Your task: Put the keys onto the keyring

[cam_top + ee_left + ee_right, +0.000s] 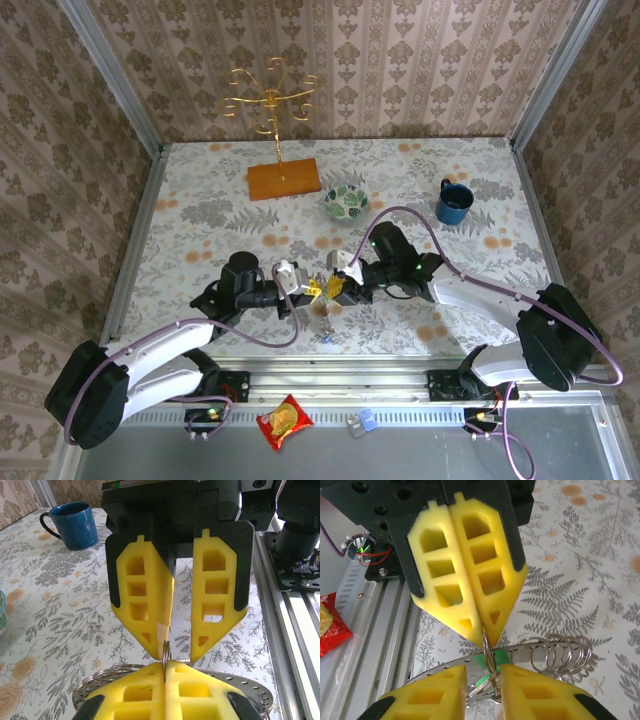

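Note:
Both grippers meet over the table's near middle. My left gripper [312, 289] [165, 669] [484, 630] is shut on a small split ring [166, 652] [485, 642], held on edge. The right gripper [337, 288] [483, 675] [180, 647] is open, and its fingers [150, 615] straddle that ring, one tip touching it. The keyring [262, 692] [540, 652], a wide flat perforated metal band, hangs under the jaws with several more split rings [565, 652] [107, 674] on it. The green key [489, 660] hangs between the right fingers. A blue key [328, 339] dangles below the grippers.
A blue mug [453, 203] [72, 524] stands at the back right. A patterned bowl [345, 202] sits mid-back, with a gold hook stand on a wooden base [283, 178] to its left. A red snack packet [284, 421] [330, 625] lies beyond the aluminium rail [400, 362] at the near edge.

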